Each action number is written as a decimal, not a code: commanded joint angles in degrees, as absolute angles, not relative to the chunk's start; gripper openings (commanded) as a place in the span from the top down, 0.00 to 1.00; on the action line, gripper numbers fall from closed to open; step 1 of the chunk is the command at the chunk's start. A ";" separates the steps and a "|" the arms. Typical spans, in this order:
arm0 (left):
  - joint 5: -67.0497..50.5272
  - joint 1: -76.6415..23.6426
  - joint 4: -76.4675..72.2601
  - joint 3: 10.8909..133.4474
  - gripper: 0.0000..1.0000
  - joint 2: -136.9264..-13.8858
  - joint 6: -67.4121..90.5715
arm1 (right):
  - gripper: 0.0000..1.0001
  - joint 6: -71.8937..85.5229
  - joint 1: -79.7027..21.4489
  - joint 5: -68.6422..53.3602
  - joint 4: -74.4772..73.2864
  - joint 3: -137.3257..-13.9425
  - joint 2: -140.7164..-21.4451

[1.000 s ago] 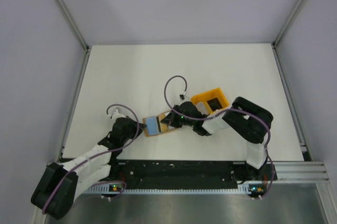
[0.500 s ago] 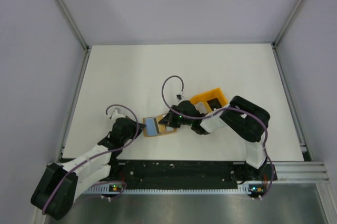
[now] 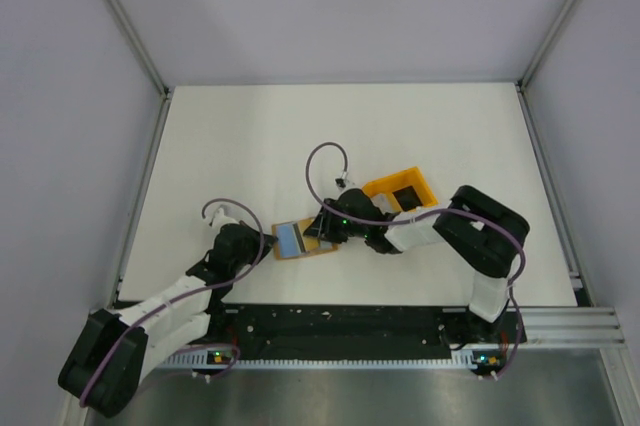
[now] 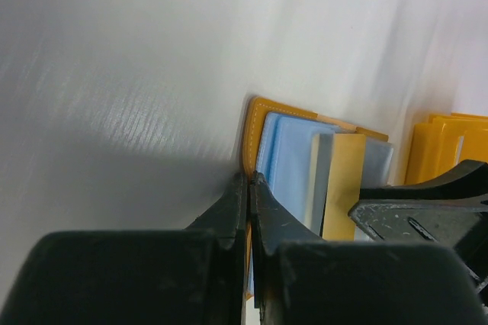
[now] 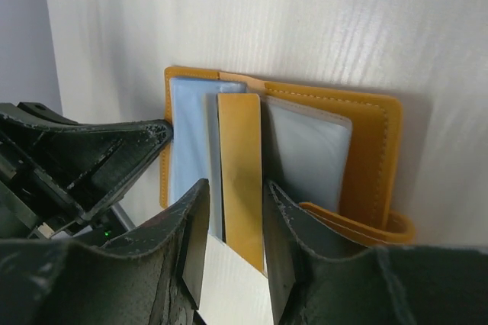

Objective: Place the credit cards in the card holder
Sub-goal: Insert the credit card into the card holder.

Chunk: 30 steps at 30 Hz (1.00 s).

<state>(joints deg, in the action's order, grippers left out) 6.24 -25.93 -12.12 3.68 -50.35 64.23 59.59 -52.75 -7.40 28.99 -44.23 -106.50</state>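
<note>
The orange card holder [image 3: 318, 244] lies open on the table and also shows in the right wrist view [image 5: 374, 149]. A light blue card [image 5: 187, 134] lies in its left half and a silvery grey card [image 5: 305, 153] in its right half, with a gold card between them. My left gripper [image 4: 250, 180] is shut on the holder's left orange edge [image 4: 255, 123]. My right gripper [image 5: 235, 188] is open, its jaws straddling the gold card. In the top view the left gripper [image 3: 262, 246] and the right gripper [image 3: 322, 231] meet at the holder.
An orange tray [image 3: 400, 189] sits just right of the card holder, behind my right wrist, and shows in the left wrist view [image 4: 450, 146]. The right arm's cable loops above the holder. Metal frame posts border the table's sides.
My right arm's elbow has swung a little to the right while its gripper stays over the holder. The left arm and the holder have barely moved.
</note>
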 commanded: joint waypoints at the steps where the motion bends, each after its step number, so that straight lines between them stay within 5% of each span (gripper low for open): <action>1: 6.59 -26.02 -9.32 2.73 1.00 -50.36 63.28 | 0.66 53.62 -53.00 -1.85 18.98 -42.63 -101.87; 12: 6.42 -26.02 -9.32 2.81 1.00 -50.19 62.75 | 0.90 53.53 -53.17 -10.54 22.23 -45.97 -107.67; 30: 5.98 -26.02 -9.67 2.81 1.00 -50.19 62.31 | 0.86 52.56 -55.37 -18.98 30.05 -49.22 -110.21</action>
<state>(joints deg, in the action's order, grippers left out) 6.70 -25.85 -11.97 3.68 -50.00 63.20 53.65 -53.10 -14.13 26.59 -48.10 -108.92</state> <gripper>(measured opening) 0.012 0.118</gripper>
